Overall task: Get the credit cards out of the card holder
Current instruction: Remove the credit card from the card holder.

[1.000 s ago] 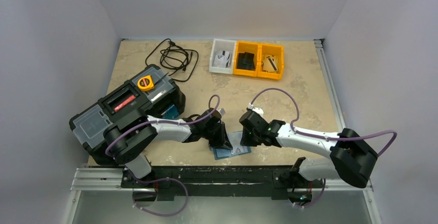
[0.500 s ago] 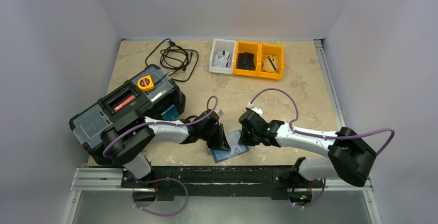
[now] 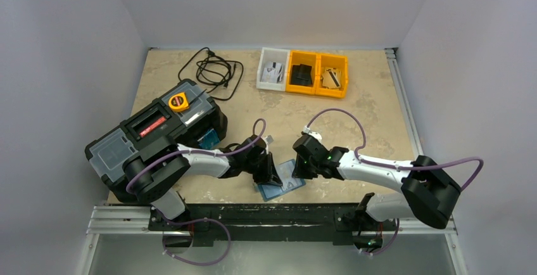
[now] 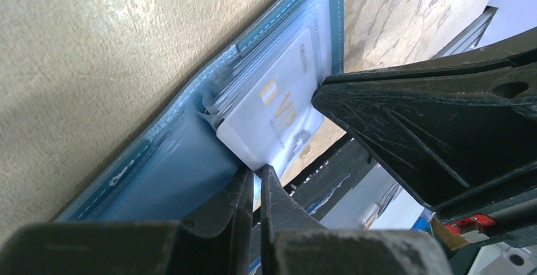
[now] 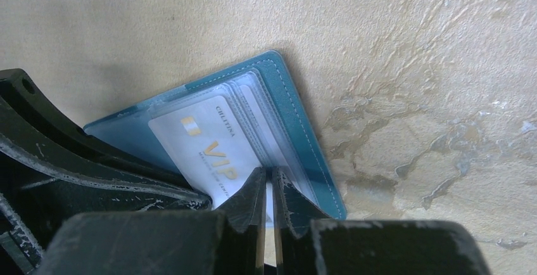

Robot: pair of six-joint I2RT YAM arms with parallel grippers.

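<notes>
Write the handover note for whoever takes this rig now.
Left gripper: shut at the white card's corner, at the holder's near edge.
Right gripper: shut at the same card's edge. Whether either gripper actually pinches it, I cannot tell.
Holder: open and flat on the table between the arms, white card in it.
Done: cards lie in the far bins.
Left: pull the white card free, then check the pockets behind it.

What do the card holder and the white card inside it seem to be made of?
Card holder: probably faux leather or vinyl, matte teal, pale stitching along its edge. Pockets: clear glossy plastic film. Card: likely smooth white plastic, gold print.
</notes>
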